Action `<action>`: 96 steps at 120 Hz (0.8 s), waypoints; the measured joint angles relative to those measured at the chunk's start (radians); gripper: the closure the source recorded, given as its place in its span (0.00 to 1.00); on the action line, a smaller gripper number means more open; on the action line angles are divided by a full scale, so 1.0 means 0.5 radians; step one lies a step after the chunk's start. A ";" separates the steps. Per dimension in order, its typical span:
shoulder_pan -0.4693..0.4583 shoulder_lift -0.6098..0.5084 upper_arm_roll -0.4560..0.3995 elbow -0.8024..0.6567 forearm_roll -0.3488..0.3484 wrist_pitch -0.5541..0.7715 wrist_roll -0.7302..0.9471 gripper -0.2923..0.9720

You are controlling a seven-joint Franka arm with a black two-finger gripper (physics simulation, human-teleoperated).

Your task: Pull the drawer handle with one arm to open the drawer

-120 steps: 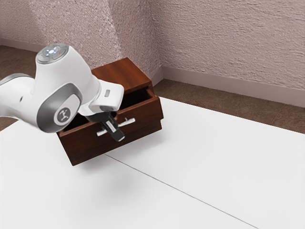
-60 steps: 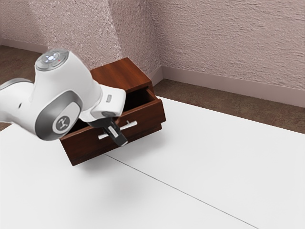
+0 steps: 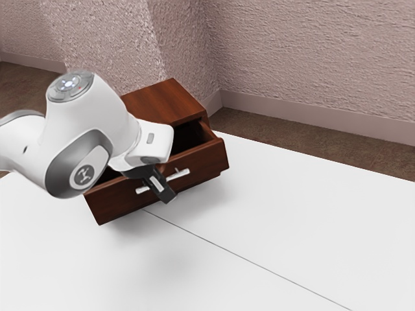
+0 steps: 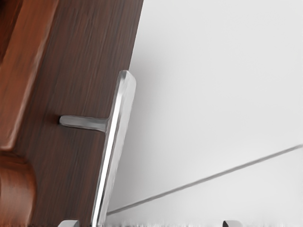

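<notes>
White table [image 3: 311, 214] is seen bearing a wooden cabinet [image 3: 159, 103], with its drawer [image 3: 202, 162] standing partly out. The handle [image 3: 180, 173] is straddled by the gripper [image 3: 165, 192], whose fingers are held apart.

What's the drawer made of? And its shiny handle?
The drawer looks like dark reddish-brown wood with a smooth polish: fine grain lines run along its front. The handle looks like brushed metal, silvery-grey with a bright streak along its edge, though it could be painted plastic.
</notes>
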 joint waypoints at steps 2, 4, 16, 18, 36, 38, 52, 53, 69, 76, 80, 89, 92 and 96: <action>-0.002 -0.003 0.000 -0.004 0.000 0.001 -0.003 0.50; -0.005 -0.006 0.000 -0.008 0.001 0.002 -0.006 0.50; -0.017 -0.019 -0.001 -0.025 0.002 0.006 -0.024 0.48; -0.018 -0.022 -0.001 -0.027 0.002 0.007 -0.027 0.48; -0.040 -0.051 -0.001 -0.061 0.005 0.015 -0.055 0.49; -0.041 -0.053 -0.001 -0.064 0.005 0.016 -0.058 0.49; -0.047 -0.065 -0.003 -0.084 0.006 0.029 -0.075 0.49; -0.048 -0.066 -0.003 -0.087 0.006 0.030 -0.077 0.49; -0.061 -0.085 -0.006 -0.109 0.008 0.045 -0.093 0.49; -0.064 -0.090 -0.007 -0.114 0.008 0.051 -0.100 0.49; -0.070 -0.095 -0.007 -0.117 0.008 0.054 -0.105 0.49; -0.084 -0.101 -0.007 -0.119 0.008 0.059 -0.116 0.49; -0.086 -0.102 -0.008 -0.120 0.008 0.061 -0.119 0.49; -0.087 -0.104 -0.011 -0.121 0.008 0.062 -0.123 0.49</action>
